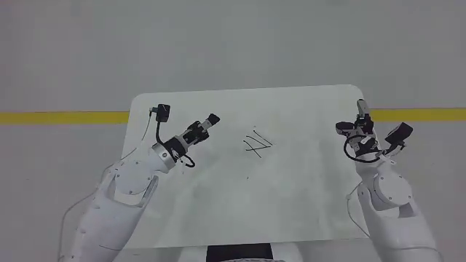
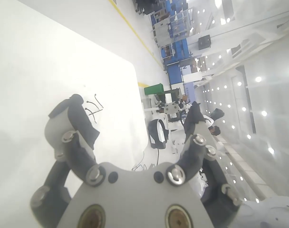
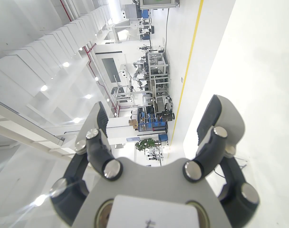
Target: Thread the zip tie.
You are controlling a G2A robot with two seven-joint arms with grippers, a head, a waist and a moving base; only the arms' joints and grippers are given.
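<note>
Several thin black zip ties lie crossed in a small heap near the middle of the white table. In the left wrist view the zip ties lie on the tabletop just beyond one fingertip. My left gripper hovers over the table's left part, a short way left of the heap, open and empty; its jaws stand wide apart. My right gripper sits at the table's right edge, far from the ties, also open with nothing between its fingers.
The table is bare apart from the ties. Its rounded far corners and right edge border grey floor with a yellow line. Workshop equipment stands far behind in the wrist views.
</note>
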